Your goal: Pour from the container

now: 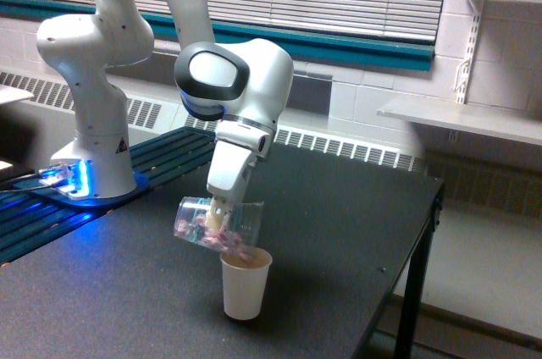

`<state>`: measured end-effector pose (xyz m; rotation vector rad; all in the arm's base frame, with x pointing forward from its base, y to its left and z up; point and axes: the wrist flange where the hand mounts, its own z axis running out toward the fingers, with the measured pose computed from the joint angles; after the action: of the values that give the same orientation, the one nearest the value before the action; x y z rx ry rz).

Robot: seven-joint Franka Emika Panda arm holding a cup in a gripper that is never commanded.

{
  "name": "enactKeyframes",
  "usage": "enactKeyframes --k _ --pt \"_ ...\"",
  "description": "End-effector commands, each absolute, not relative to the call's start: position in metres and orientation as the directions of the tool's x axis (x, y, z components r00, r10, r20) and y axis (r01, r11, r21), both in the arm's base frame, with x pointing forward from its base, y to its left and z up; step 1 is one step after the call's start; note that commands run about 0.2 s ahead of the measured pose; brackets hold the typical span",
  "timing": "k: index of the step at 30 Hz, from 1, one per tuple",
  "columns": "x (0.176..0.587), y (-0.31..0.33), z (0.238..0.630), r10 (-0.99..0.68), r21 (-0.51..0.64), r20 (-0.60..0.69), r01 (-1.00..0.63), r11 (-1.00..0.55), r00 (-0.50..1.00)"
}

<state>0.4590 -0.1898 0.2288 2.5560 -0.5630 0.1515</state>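
The container (199, 223), a clear plastic cup with small pinkish pieces inside, lies tipped on its side in the air, mouth pointing down toward the exterior view's right. My gripper (218, 217) is shut on the container's middle. Its mouth sits right over the rim of a white paper cup (246, 284) standing upright on the black table (339, 232). The pinkish pieces (227, 243) are strung along the container's lower side to its lip, at the paper cup's edge.
The arm's white base (89, 96) stands at the exterior view's left with blue lights beside it. The table's edge (428, 223) runs along the exterior view's right. A wall shelf (461, 118) hangs beyond it.
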Motion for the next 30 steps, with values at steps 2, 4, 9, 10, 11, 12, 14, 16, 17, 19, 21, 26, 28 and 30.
enactKeyframes --k 2,4,9,10,11,12,14,16,17,19,21,26,28,30 --pt "0.454 -0.203 0.235 -0.388 0.468 0.230 -0.451 -0.760 0.893" --pt "0.452 -0.206 0.235 -0.392 0.469 0.231 -0.455 -0.756 0.890" --pt "0.449 -0.210 0.235 -0.399 0.469 0.234 -0.462 -0.753 0.887" --pt "0.449 -0.211 0.236 -0.400 0.468 0.235 -0.464 -0.752 0.886" --pt "0.449 -0.212 0.236 -0.402 0.467 0.236 -0.466 -0.751 0.885" --pt "0.448 -0.213 0.237 -0.402 0.467 0.238 -0.467 -0.751 0.884" --pt "0.448 -0.214 0.238 -0.403 0.466 0.239 -0.469 -0.750 0.883" --pt "0.448 -0.215 0.240 -0.403 0.466 0.241 -0.470 -0.750 0.883" --pt "0.448 -0.215 0.240 -0.403 0.465 0.242 -0.470 -0.750 0.882" --pt "0.449 -0.216 0.243 -0.404 0.464 0.246 -0.474 -0.749 0.881" --pt "0.450 -0.216 0.245 -0.404 0.463 0.249 -0.474 -0.749 0.880" --pt "0.454 -0.214 0.250 -0.392 0.468 0.250 -0.465 -0.752 0.886" --pt "0.457 -0.213 0.253 -0.387 0.469 0.255 -0.463 -0.752 0.886" --pt "0.459 -0.212 0.255 -0.383 0.470 0.256 -0.460 -0.753 0.888"
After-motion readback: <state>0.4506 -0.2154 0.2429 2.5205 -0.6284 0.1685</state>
